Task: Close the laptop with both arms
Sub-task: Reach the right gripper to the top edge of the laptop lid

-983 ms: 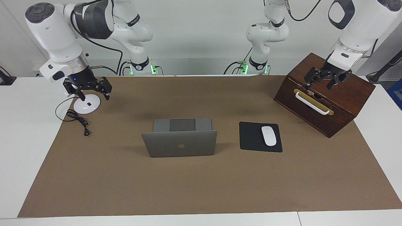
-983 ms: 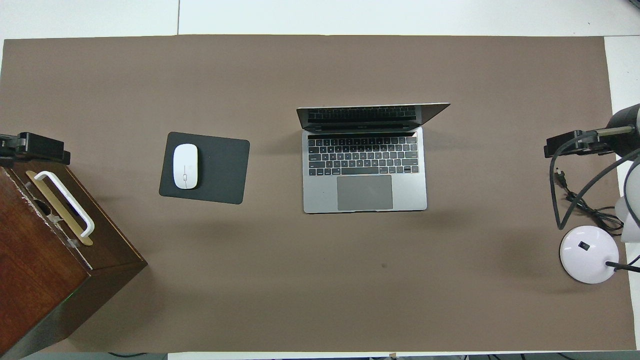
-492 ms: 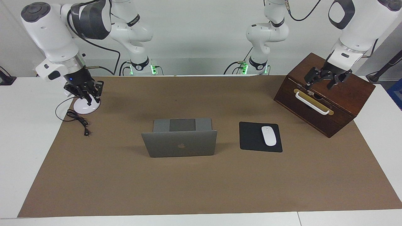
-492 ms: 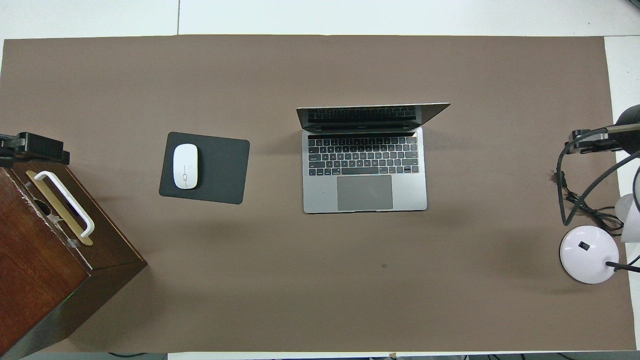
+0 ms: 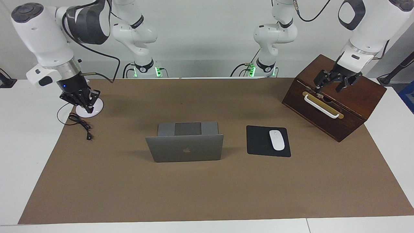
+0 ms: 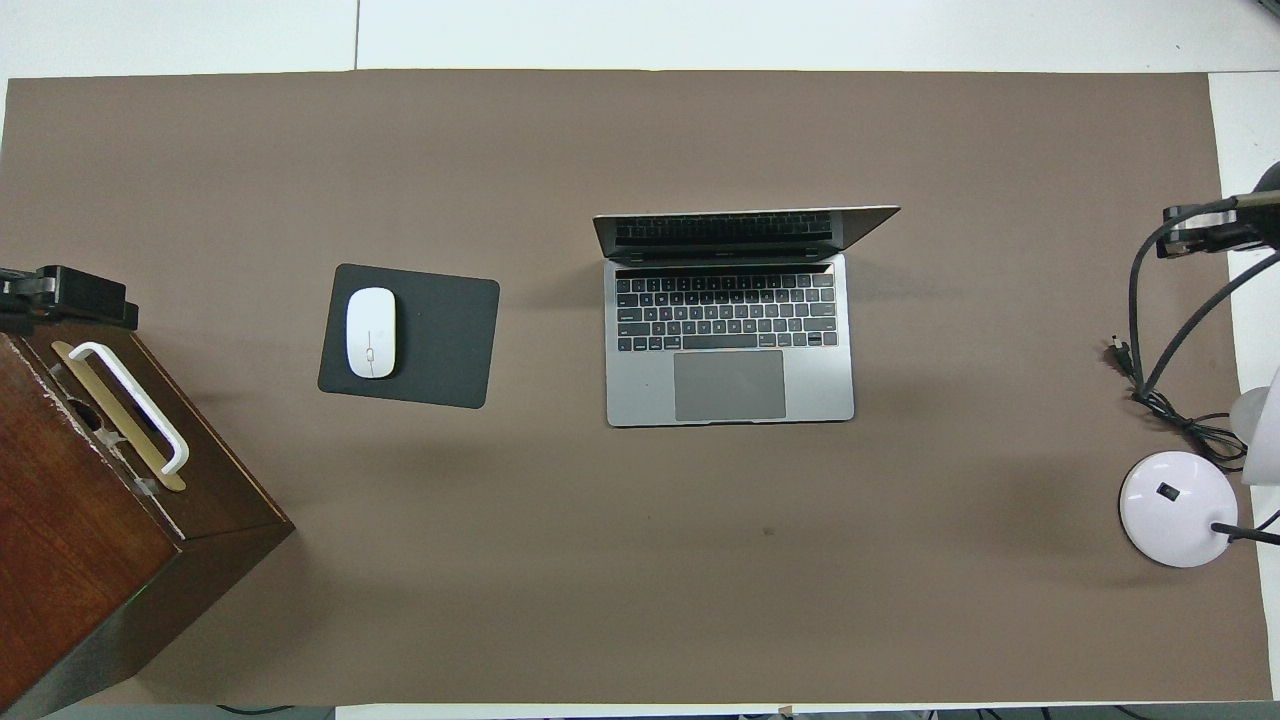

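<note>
Centrally in the facing view, the laptop (image 5: 185, 147) stood open on the brown mat (image 5: 207, 194), lid raised. At upper left the right gripper (image 5: 84, 104) hung over a white lamp base (image 5: 94, 110), fingertips together. At upper right the left gripper (image 5: 336, 84) hovered above the wooden box (image 5: 349, 106), fingers apart, empty.

My laptop (image 6: 730, 385) is silver-grey with dark keys. A white mouse (image 6: 370, 333) lies on a black mousepad (image 6: 440, 340); the mat (image 6: 640, 560) is plain brown. The box (image 5: 343, 106) looks dark reddish-brown, I think.
</note>
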Robot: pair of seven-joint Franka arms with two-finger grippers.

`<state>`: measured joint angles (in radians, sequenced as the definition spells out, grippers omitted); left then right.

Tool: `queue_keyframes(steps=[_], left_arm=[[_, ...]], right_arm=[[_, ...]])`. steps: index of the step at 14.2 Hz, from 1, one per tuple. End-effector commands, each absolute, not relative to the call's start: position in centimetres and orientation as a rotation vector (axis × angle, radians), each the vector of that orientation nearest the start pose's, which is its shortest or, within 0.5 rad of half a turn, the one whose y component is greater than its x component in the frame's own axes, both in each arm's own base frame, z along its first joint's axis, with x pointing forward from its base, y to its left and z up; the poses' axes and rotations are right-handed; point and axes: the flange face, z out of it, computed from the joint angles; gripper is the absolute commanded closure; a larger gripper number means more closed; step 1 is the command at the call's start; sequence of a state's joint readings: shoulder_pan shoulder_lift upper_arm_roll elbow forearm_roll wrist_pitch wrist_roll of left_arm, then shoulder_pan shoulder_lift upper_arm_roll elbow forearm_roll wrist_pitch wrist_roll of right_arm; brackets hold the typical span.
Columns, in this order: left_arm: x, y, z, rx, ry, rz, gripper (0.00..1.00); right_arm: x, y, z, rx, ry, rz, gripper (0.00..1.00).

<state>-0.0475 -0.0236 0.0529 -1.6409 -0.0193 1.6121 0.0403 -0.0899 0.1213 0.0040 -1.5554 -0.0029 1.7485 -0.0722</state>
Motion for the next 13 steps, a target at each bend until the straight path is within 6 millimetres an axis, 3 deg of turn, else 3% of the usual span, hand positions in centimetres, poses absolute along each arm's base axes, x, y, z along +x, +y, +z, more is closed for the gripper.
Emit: queue_keyframes(steps=[1, 3, 4, 7, 10, 13], left_arm=[[54.4, 0.1, 60.9, -3.17, 0.03, -0.008, 1.0], [54.4, 0.1, 60.9, -3.17, -0.014, -0.005, 1.0], [54.4, 0.1, 60.9, -3.17, -0.036, -0.005, 1.0], [54.5, -0.4, 60.9, -3.17, -0.075, -0.013, 1.0], [54.6, -1.2, 60.1, -3.176, -0.078, -0.041, 1.0], [54.3, -4.0, 59.1, -3.221, -0.005, -0.12, 1.0]], right_arm=[[66.5, -5.9, 56.9, -3.134, -0.012, -0.054, 1.0], [69.7, -5.0, 55.8, -3.129, -0.023, -0.04, 1.0], [70.7, -3.5, 55.2, -3.129, -0.026, -0.052, 1.0], [72.7, 3.1, 53.1, -3.147, 0.082, -0.078, 1.0], [72.6, 10.1, 51.8, -3.225, 0.114, -0.103, 1.0], [71.3, 15.3, 51.9, -3.25, 0.23, -0.092, 1.0]])
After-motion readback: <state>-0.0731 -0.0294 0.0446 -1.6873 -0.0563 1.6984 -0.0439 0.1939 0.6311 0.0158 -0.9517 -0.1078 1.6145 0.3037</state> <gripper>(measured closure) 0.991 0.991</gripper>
